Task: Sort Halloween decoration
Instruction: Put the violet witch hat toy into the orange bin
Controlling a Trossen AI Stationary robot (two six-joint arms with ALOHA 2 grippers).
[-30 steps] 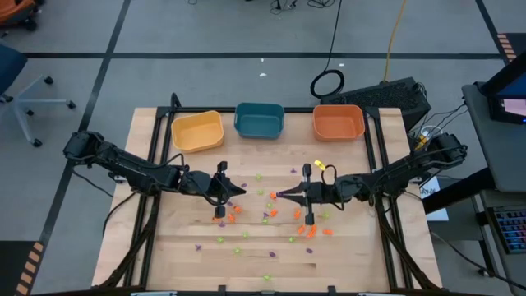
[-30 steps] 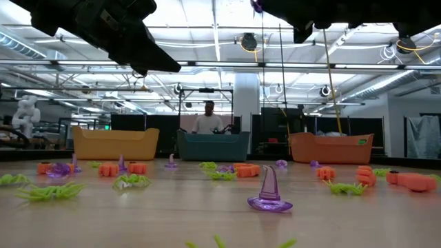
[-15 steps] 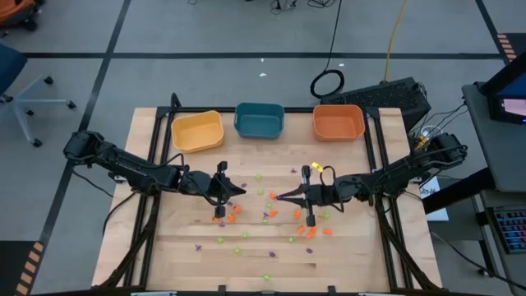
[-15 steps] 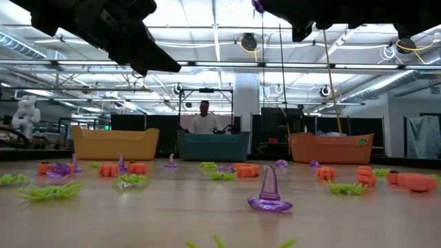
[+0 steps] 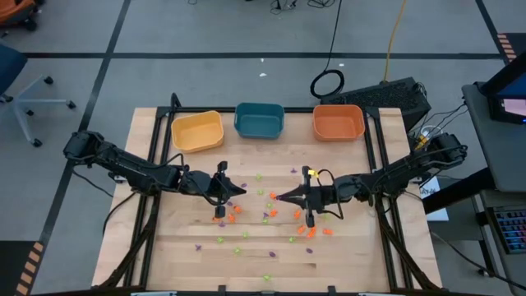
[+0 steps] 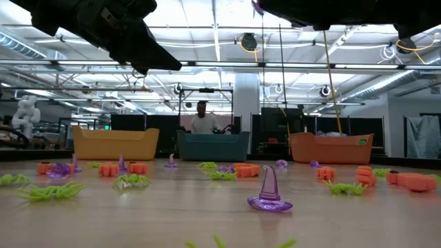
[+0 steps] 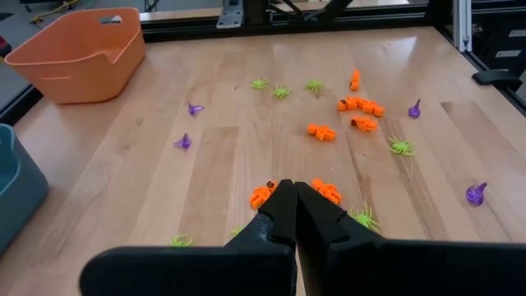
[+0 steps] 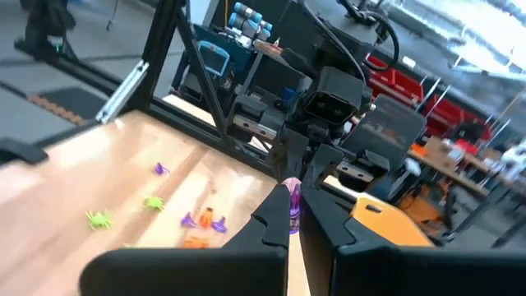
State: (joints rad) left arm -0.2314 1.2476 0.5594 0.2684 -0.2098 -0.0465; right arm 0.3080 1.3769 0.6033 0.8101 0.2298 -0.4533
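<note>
From table height, a purple witch hat (image 6: pixel 268 191) is seen upright near the front edge, with green spiders (image 6: pixel 48 191) and orange pieces (image 6: pixel 136 167) scattered behind it; the high view shows these trinkets only as specks spread over the middle of the table (image 5: pixel 164 255).

The left gripper (image 5: pixel 239 190) is held over the table's middle, its fingers pressed together on nothing, as the left wrist view confirms.

The right gripper (image 5: pixel 278 196) is closed on a small purple trinket (image 8: pixel 293 206), shown most clearly by the right wrist view.

Along the far edge stand a yellow bin (image 5: pixel 197 131), a teal bin (image 5: pixel 260 120) and an orange bin (image 5: pixel 338 122); nothing is seen inside them from above.
</note>
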